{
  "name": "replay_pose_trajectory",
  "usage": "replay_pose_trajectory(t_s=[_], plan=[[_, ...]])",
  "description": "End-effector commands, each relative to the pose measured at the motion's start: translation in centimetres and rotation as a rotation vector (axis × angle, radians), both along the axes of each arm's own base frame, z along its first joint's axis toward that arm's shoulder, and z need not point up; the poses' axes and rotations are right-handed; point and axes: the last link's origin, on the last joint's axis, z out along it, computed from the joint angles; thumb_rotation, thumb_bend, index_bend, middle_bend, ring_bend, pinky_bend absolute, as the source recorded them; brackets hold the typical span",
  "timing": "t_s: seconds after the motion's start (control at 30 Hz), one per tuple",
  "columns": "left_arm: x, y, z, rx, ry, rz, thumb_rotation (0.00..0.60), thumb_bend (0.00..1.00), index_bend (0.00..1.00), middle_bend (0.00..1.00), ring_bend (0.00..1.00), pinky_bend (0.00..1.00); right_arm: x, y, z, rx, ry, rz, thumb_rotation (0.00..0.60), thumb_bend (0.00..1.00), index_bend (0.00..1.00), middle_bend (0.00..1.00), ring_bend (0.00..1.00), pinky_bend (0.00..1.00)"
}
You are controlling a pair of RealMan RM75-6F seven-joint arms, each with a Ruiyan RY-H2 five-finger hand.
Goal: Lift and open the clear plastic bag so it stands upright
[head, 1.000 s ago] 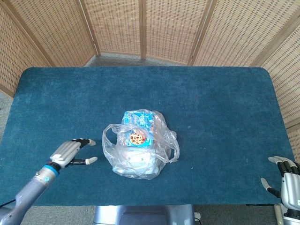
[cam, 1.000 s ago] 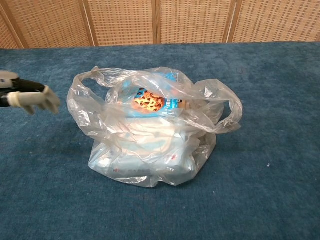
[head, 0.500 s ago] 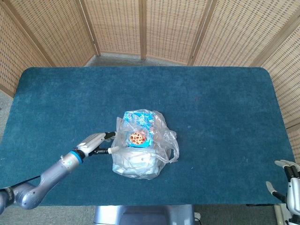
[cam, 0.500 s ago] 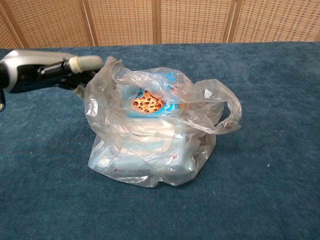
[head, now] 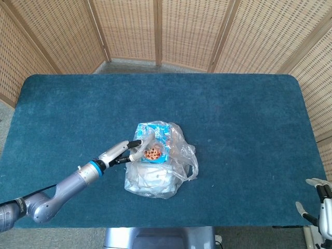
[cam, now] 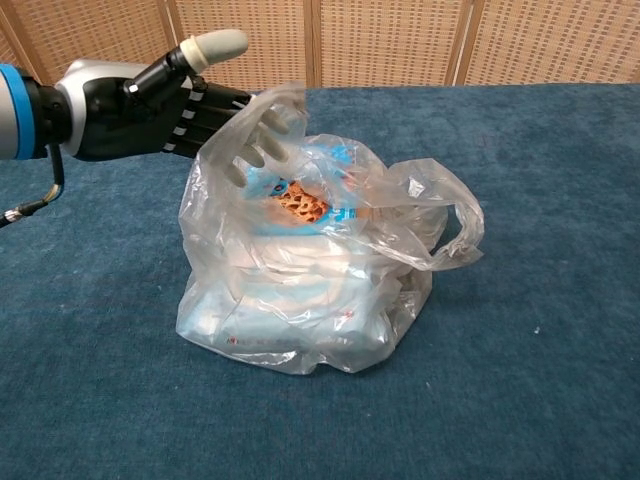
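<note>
One clear plastic bag (cam: 320, 270) sits slumped near the middle of the table (head: 249, 119), somewhat toward its front edge, with a blue cookie packet (cam: 300, 195) and paler packs showing through the film. The left hand (cam: 150, 95) reaches in from the left side with its fingers (cam: 255, 150) spread and pushed through the bag's left handle loop (the thumb rides above the film, outside it); whether any finger actually pinches the plastic I cannot tell. The right handle loop (cam: 455, 225) droops free on the far side. The right hand (head: 320, 199) waits off the table's front right corner, fingers apart and holding nothing.

Judging from this, lifting by one handle alone could tip the load: the cookie packet might slide out of the sagging right side. The thin film could also slip off straight fingers, or stretch and tear under the weight.
</note>
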Motion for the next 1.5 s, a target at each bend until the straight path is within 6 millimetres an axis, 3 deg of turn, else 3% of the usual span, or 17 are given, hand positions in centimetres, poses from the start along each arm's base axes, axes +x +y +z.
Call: replay_pose_trajectory(t_s=[0.03,0.67,0.87,1.2,1.5], plan=[[0.9,-0.1,-0.6,-0.039,-0.048,0.011,0.000,0.06,0.21,0.25,0.20,0.26,0.0,0.0,0.0,-0.001,-0.001,0.000,0.600,0.23,0.28,0.27,0.22,0.17],[0.9,-0.2,-3.3,-0.157,-0.086,0.087,0.000,0.06,0.21,0.25,0.21,0.29,-0.2,0.3,0.2,-0.012,-0.003,-0.001,0.600,0.23,0.28,0.27,0.22,0.16],[1.9,0.1,-4.4,-0.202,-0.116,0.119,0.000,0.06,0.21,0.25,0.21,0.31,-0.2,0.3,0.2,-0.014,-0.006,0.004,0.600,0.23,0.28,0.27,0.22,0.16],[5.3,0.7,-5.2,-0.339,-0.328,0.284,0.000,0.06,0.21,0.27,0.28,0.39,-0.3,0.7,0.5,-0.027,-0.007,0.000,0.600,0.23,0.28,0.27,0.22,0.16],[5.9,1.1,-4.7,-0.508,-0.638,0.599,0.000,0.09,0.25,0.34,0.38,0.49,-0.5,0.9,0.6,-0.034,-0.010,0.001,0.600,0.23,0.28,0.27,0.22,0.16]])
